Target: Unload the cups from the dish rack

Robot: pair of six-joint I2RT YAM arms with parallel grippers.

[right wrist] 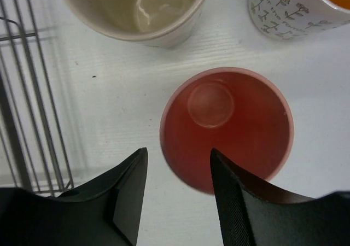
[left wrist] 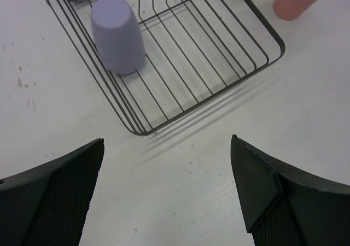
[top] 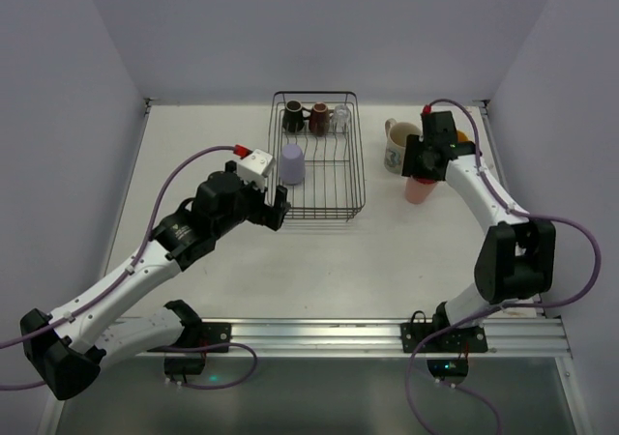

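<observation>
- Standing on the white matte surface in the top view, the rack is a rectangular basket of thin black rods.
- Its far end holds a black mug, a brown mug and a clear glass in a row. A lavender cup sits mouth down near its left side.
- Right of the rack, out on the surface, are a cream mug with a handle and a pink cup.
- The left hand hangs at the rack's near left corner; the right hand is over the pink cup.
- From the left wrist, the left hand is spread wide, its dark textured fingers empty above bare surface.
- Just beyond them is the rack's rounded near corner, with the smooth, tapered lavender cup on the base rods. The pink cup shows outside the rack.
- From the right wrist, the pink cup stands upright and mouth up, round and glossy inside.
- The right hand is partly open and grips nothing. One finger is outside the rim and the other over the mouth, so the near wall lies in the gap.
- Beyond it are the cream mug and a printed cup with an orange lining; the rack's rods run along the left.
</observation>
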